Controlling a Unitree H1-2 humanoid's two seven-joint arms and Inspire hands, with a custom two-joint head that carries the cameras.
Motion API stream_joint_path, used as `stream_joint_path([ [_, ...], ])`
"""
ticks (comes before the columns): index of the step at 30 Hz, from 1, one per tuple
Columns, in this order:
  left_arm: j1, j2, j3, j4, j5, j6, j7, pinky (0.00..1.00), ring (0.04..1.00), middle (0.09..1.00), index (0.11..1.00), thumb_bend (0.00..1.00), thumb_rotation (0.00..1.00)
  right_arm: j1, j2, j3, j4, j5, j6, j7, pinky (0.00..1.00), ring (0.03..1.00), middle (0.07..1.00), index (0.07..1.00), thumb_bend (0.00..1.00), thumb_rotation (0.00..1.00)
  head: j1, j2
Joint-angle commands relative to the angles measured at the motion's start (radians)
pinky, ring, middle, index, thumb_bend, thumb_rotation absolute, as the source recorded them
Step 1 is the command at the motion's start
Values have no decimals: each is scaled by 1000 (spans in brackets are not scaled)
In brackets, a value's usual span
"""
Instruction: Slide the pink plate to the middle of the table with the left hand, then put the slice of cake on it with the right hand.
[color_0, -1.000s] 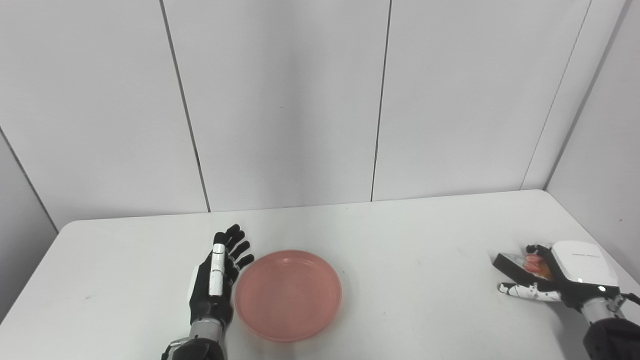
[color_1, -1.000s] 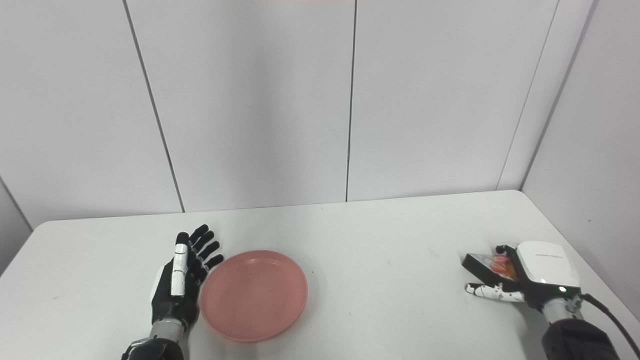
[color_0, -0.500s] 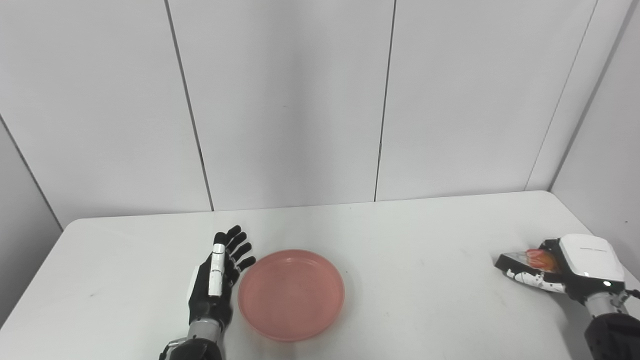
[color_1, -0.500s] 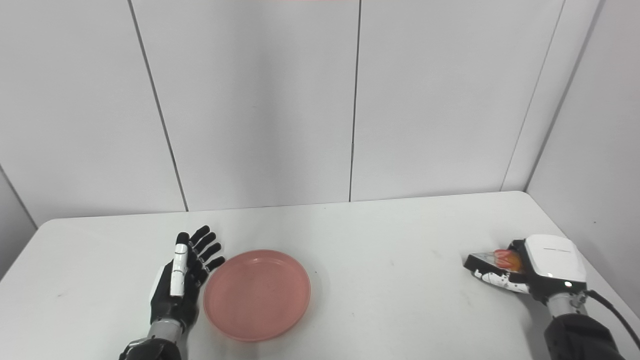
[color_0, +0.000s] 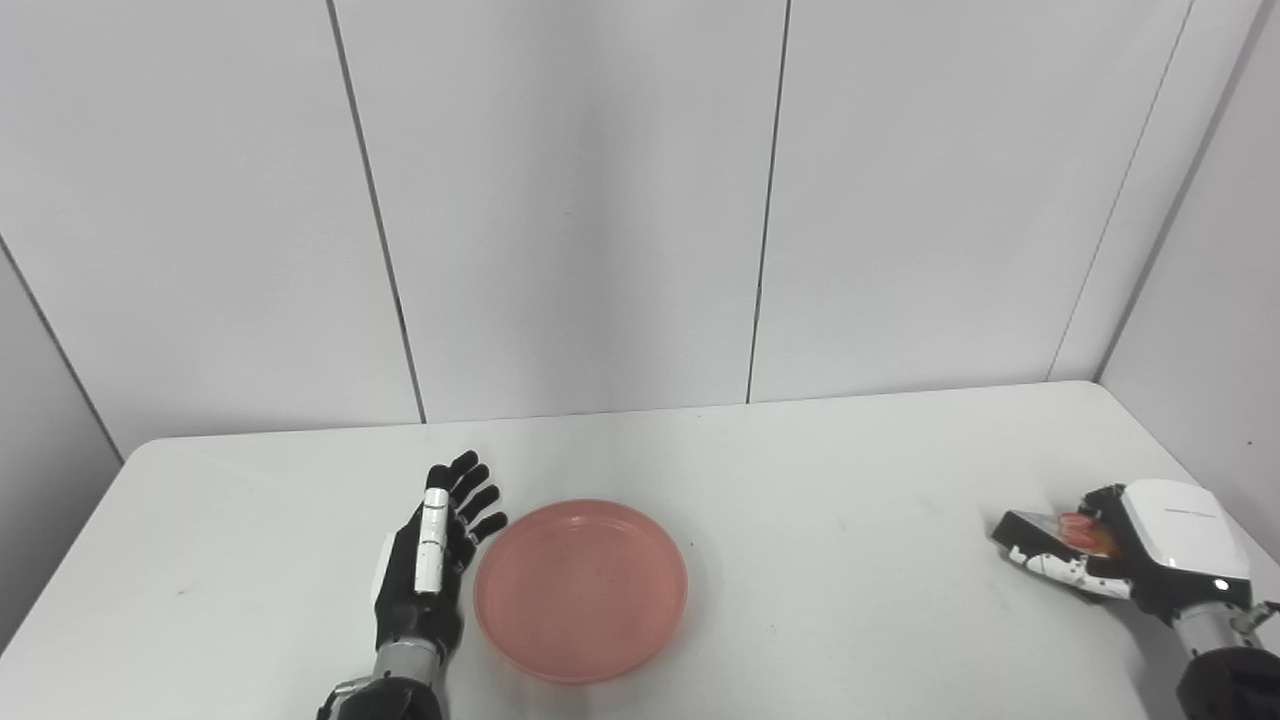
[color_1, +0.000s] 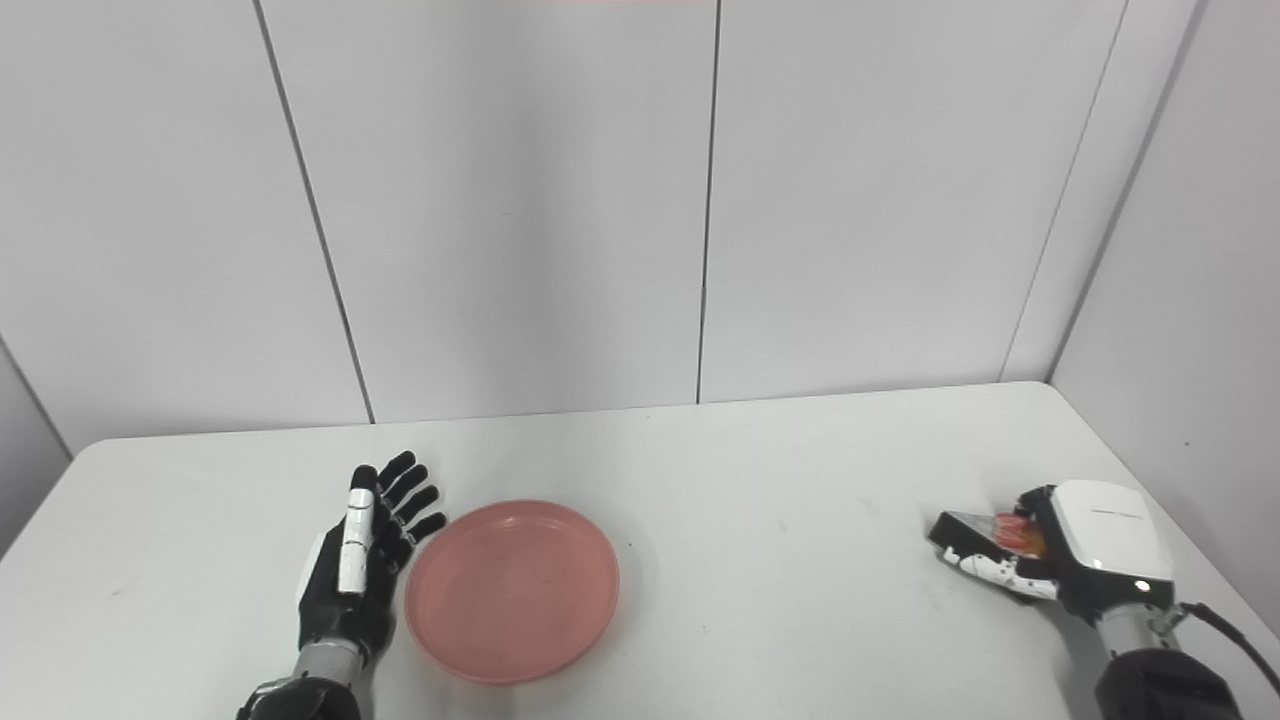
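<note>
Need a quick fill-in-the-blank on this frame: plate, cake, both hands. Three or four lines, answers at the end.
1. The plate is coloured ____.
2. The left robot hand rests beside the plate with its fingers ____.
3. The slice of cake is gripped by the ____ robot hand.
4. The plate holds ____.

Missing words: pink; open; right; nothing

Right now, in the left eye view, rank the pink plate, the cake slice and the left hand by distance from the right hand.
1. Dark cake slice, in the right hand, far right.
2. Round pink plate, centre-left.
3. Left hand, beside the plate's left rim.
</note>
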Motion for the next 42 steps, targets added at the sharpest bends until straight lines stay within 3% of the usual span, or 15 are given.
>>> stream_joint_path([
  [1,5,-6,-10,-14,4,12,0,773,847,867,815,742,898,2,-16,-6,-53,26,-38,39,91,143,201,240,489,616,1,1],
  [4,6,-10,-12,-15,4,13,1,774,846,867,816,740,899,12,-17,-17,-179,39,-15,80,92,144,206,240,494,652,16,1],
  [10,9,-20,-21,-19,21,11,15,748,841,860,801,739,905,5,-11,-33,-393,17,-39,119,89,134,196,229,494,688,57,3],
  [14,14,-29,-30,-25,39,12,33,741,838,862,804,742,915,-33,3,-35,-457,16,-82,129,82,128,190,217,489,683,90,2],
  [18,20,-32,-50,-14,79,-15,52,713,815,840,790,709,947,-76,54,-27,-523,12,-30,202,88,135,206,249,491,668,127,3],
  [23,23,-39,-64,-8,101,-24,61,701,817,839,785,704,952,-127,137,-3,-523,2,-67,219,94,139,209,245,481,573,174,2],
  [27,27,-44,-69,-12,120,-23,67,691,808,833,784,686,967,-156,189,23,-516,-18,-77,236,85,133,202,238,493,657,193,0],
  [31,34,-57,-79,-3,140,-36,81,687,798,831,796,689,969,-193,252,80,-477,-59,-99,234,98,148,218,248,489,646,239,1],
  [38,43,-74,-90,-9,147,-26,91,737,815,851,817,703,991,-252,320,129,-411,-54,-152,250,92,145,218,258,482,659,293,6],
  [40,46,-81,-86,-19,138,-17,91,719,821,853,813,704,984,-265,339,139,-398,-53,-159,258,110,167,250,346,485,671,312,9],
  [42,49,-87,-84,-27,134,-11,92,705,827,856,812,698,977,-273,350,147,-387,-55,-168,260,124,184,265,350,492,733,325,11],
])
